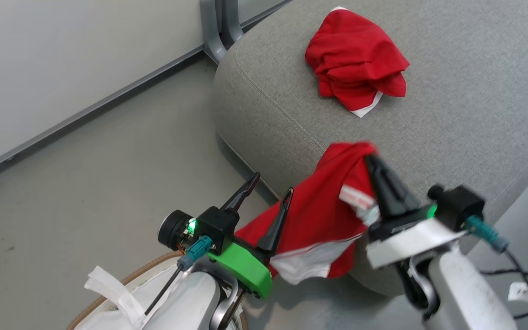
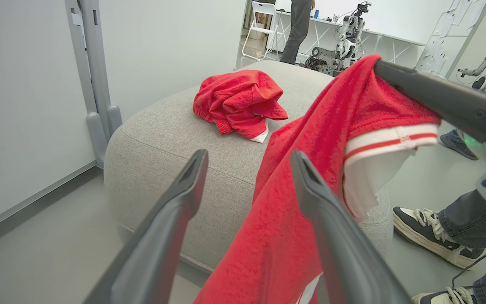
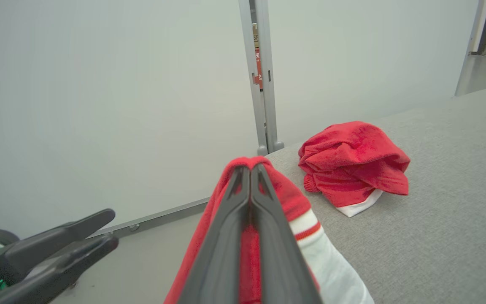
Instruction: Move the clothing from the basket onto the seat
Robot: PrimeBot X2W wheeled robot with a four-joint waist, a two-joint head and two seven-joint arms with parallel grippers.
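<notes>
One piece of red clothing (image 1: pixel 355 59) lies crumpled on the grey seat (image 1: pixel 475 114). A second red and white garment (image 1: pixel 323 215) hangs over the seat's front edge, and my right gripper (image 1: pixel 368 158) is shut on its upper fold. The right wrist view shows those fingers (image 3: pixel 250 169) pressed together on the red cloth (image 3: pixel 293 198). My left gripper (image 1: pixel 273 183) is open just left of the hanging garment, and its right finger overlaps the cloth (image 2: pixel 293 211). The basket's brown rim (image 1: pixel 145 266) peeks out at the lower left under my left arm.
A grey post (image 1: pixel 220 27) and a pale wall panel stand behind the seat's left corner. A person's shoes (image 2: pixel 424 232) stand on the floor at the seat's right. A black cable (image 1: pixel 520 275) trails on the floor there. Bare floor (image 1: pixel 85 183) lies to the left.
</notes>
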